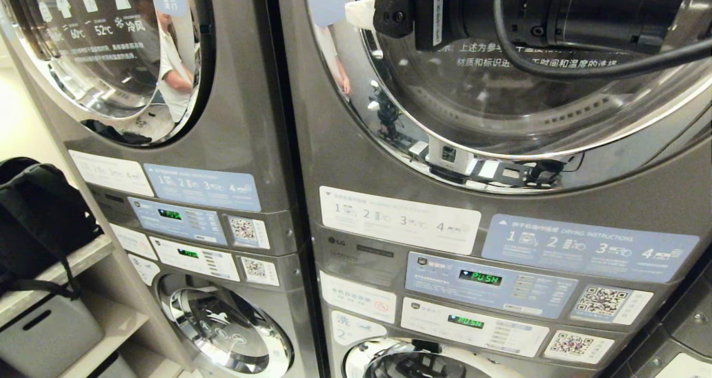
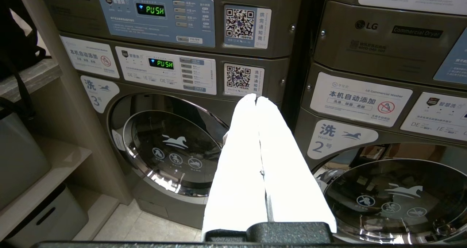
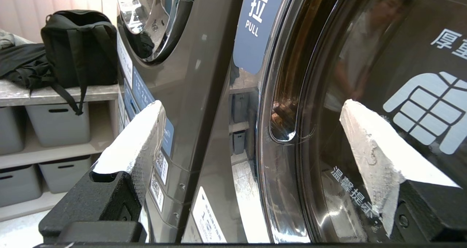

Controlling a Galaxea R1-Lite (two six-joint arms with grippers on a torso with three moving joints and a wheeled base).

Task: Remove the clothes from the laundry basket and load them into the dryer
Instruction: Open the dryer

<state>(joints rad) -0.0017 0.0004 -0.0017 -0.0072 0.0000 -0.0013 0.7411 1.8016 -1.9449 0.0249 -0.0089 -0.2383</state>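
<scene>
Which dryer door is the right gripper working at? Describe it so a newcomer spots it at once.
Two grey stacked machines stand side by side. On the right-hand stack, the upper round glass dryer door is the one, with the open right gripper at its edge. Its blue PULL label beside the recessed handle marks it.

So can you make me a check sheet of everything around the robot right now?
Surface: grey shelf beside the machines, storage bins under it.
Job's things: dryer door shut, PULL label beside its recessed handle; no clothes or laundry basket seen.
Clutter: black backpack and dark cloth on the shelf.
Claws: right claw open, fingers either side of the door's handle edge; left claw shut, holding nothing, down in front of the washers.
Cables: black cable looping along the right arm.
Surroundings: a second stacked machine to the left; displays read PUSH; a person reflected in the door glass.
</scene>
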